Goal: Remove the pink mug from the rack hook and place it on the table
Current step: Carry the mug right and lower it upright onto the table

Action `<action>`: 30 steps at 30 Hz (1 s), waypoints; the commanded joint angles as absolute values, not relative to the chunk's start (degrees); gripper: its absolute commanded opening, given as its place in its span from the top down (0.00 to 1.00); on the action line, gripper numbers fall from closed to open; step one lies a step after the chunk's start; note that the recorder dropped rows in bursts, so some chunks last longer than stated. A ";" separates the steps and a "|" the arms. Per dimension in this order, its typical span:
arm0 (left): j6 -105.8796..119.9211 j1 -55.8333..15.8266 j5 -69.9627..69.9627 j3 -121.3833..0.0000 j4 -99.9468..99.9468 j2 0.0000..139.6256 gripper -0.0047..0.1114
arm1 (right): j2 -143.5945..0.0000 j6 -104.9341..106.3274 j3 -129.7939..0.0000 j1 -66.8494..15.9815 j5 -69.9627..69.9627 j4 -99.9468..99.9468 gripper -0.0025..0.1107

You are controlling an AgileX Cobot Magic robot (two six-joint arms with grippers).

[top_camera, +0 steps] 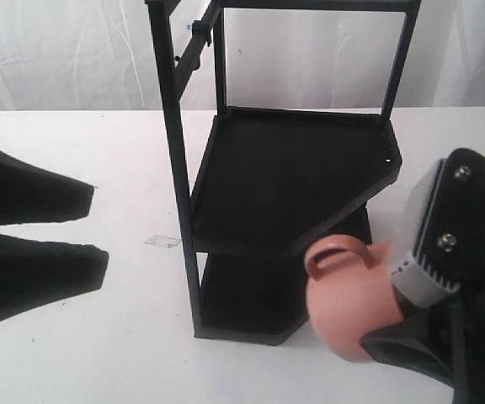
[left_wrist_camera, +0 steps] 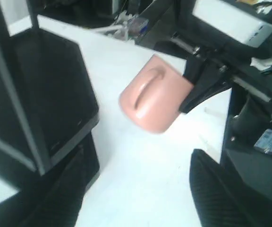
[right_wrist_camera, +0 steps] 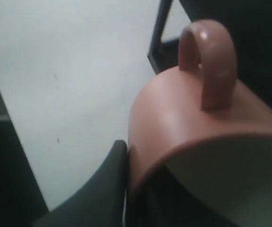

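White worktop [top_camera: 74,353], matt and flat, dotted with a few dark specks and one small clear scrap [top_camera: 162,241] near the foot of the rack [top_camera: 179,168]. Behind it, at 12 o'clock in the exterior view, pale draped curtain [top_camera: 66,50] across the whole back of the room. At 9 o'clock, left end effector [top_camera: 98,229] over the surface, fingers spread wide apart. At centre, tall black rack upright on the worktop, two dark shelves one above the other; rack hook [top_camera: 195,28] jutting from the upper bar at 11 o'clock, free. At 5 o'clock from the rack's front post, pink mug [top_camera: 348,316] off the hook, tipped on its side, handle uppermost, just beside the lower shelf's corner; clear of the worktop. At 4 o'clock, right end effector [left_wrist_camera: 187,92] clamped on the mug's rim, one finger [right_wrist_camera: 107,184] pressed to the outer wall. Blurred clutter [left_wrist_camera: 126,22] beyond the worktop's far edge in the left wrist view.
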State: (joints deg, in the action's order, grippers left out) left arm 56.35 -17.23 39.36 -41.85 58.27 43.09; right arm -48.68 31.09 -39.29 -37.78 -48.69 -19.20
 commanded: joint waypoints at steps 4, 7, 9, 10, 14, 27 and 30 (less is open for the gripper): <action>40.79 -17.33 34.84 -42.03 43.93 42.71 0.39 | -53.41 20.77 -39.49 -37.62 -53.71 -5.18 0.98; 40.68 -17.33 33.88 -42.03 43.28 42.71 0.39 | -57.84 16.72 -39.49 -37.62 -53.58 0.00 0.98; 40.45 -17.33 33.05 -42.03 42.58 42.71 0.39 | -60.23 16.00 -39.49 -37.62 -52.56 0.84 0.98; 40.50 -17.33 32.76 -42.03 42.25 42.71 0.39 | -61.92 16.00 -39.49 -37.62 -51.47 0.84 0.98; 40.39 -17.33 32.61 -42.03 40.99 42.71 0.39 | -67.23 16.00 -39.49 -37.62 -50.12 0.84 0.98; 35.58 -17.33 33.00 -41.76 34.72 42.81 0.39 | -75.38 16.00 -39.14 -37.62 -49.00 0.95 0.98; 35.31 -17.33 32.98 -41.76 34.72 42.81 0.39 | -75.38 16.86 -39.14 -37.62 -49.11 0.62 0.98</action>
